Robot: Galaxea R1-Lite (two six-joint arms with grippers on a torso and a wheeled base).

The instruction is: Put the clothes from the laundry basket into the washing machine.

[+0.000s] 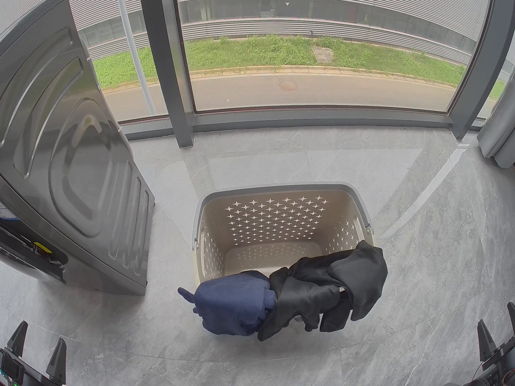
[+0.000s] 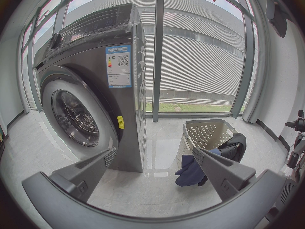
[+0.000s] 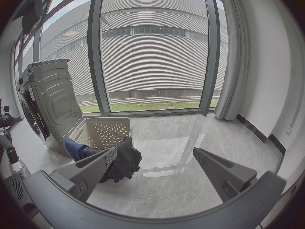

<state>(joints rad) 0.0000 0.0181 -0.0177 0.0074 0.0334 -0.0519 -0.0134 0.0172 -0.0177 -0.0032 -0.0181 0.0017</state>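
Honestly, with left gripper and right gripper both spread empty, I'd grab deep into the navy garment draped over the laundry basket rim, lower centre.

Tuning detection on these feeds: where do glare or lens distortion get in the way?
Head view: daylight reflects in pale patches on the floor beyond the laundry basket. Left wrist view: fisheye bows the washing machine, corners dark. Right wrist view: same bowing, floor glare beside the black garment.
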